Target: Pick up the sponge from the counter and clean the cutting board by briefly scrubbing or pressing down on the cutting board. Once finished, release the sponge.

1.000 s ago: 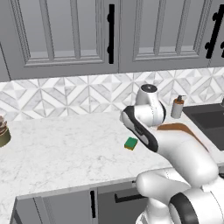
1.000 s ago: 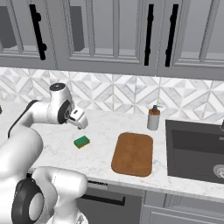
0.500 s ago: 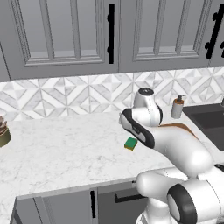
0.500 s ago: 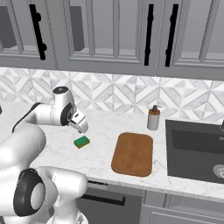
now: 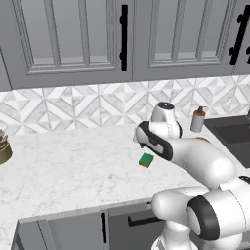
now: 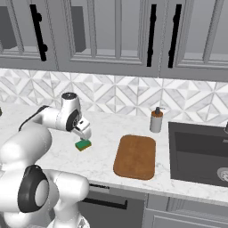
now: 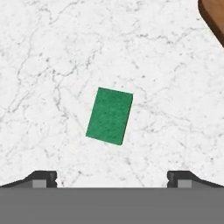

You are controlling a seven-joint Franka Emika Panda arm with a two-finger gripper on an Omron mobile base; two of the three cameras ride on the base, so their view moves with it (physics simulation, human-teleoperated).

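Observation:
The sponge (image 7: 110,115) lies green side up on the white marble counter (image 7: 43,65), slightly rotated. In the hand view it sits just above my gripper (image 7: 112,179), whose fingertips (image 7: 43,178) stand wide apart with nothing between them. My gripper (image 6: 84,132) hovers open right above the sponge (image 6: 83,144), not touching it. From the left base view the sponge (image 5: 146,160) shows just below my wrist (image 5: 146,139). The brown cutting board (image 6: 135,156) lies to the sponge's right, with one corner (image 7: 214,17) in the hand view.
A soap dispenser (image 6: 156,120) stands by the backsplash behind the board. A dark sink (image 6: 200,151) is sunk into the counter on the right. A brown bowl-like item (image 5: 4,146) sits at the far left edge. Grey cabinets hang above.
My hand has come down and a little toward the sponge, closing the gap above it. The sponge and the board have not moved.

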